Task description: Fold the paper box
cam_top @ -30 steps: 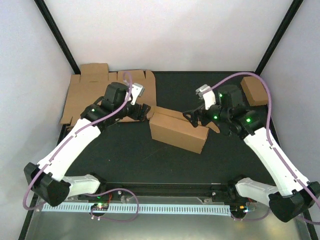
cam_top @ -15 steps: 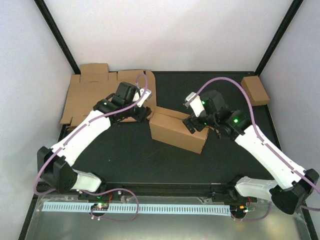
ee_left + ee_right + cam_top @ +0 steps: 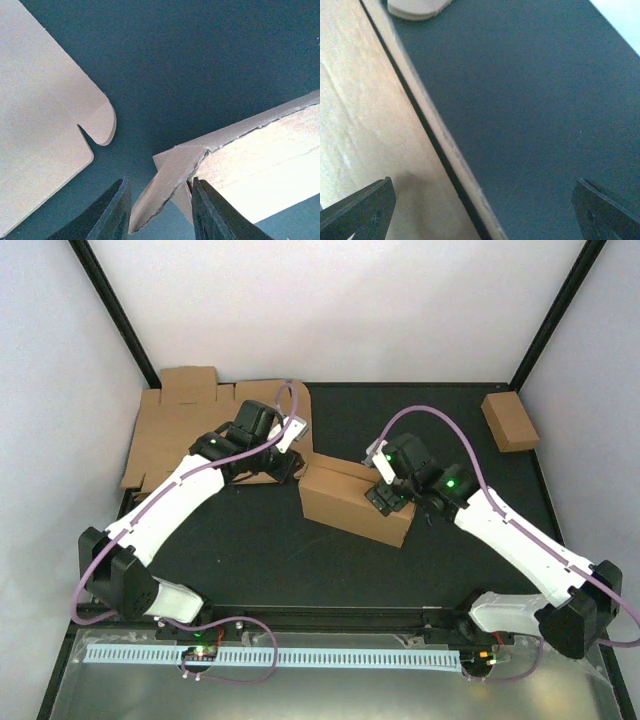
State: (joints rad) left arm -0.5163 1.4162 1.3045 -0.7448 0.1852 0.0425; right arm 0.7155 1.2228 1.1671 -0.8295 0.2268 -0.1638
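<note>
At the middle of the table (image 3: 300, 570), paper box (image 3: 350, 508), top partly masked by both claws. At its ten o'clock corner, a flap (image 3: 172, 167) between the fingers of the left claw (image 3: 160, 182), pinched or merely straddled: cannot tell. At three o'clock, right claw (image 3: 482, 182) spread wide astride a wall edge, fingers mostly cut off. Flat cardboard (image 3: 185, 430) at ten o'clock, small box (image 3: 510, 422) at two.

Black table (image 3: 250, 540), matte surface. Three cardboard items lie directly on it. Paper box (image 3: 350, 505), partly erected, stands near centre with its walls up. Flat cardboard blank (image 3: 175, 425), tabs showing, lies at far left and overhangs the table's edge. Small closed box (image 3: 509, 421) sits at far right, well apart from both.
</note>
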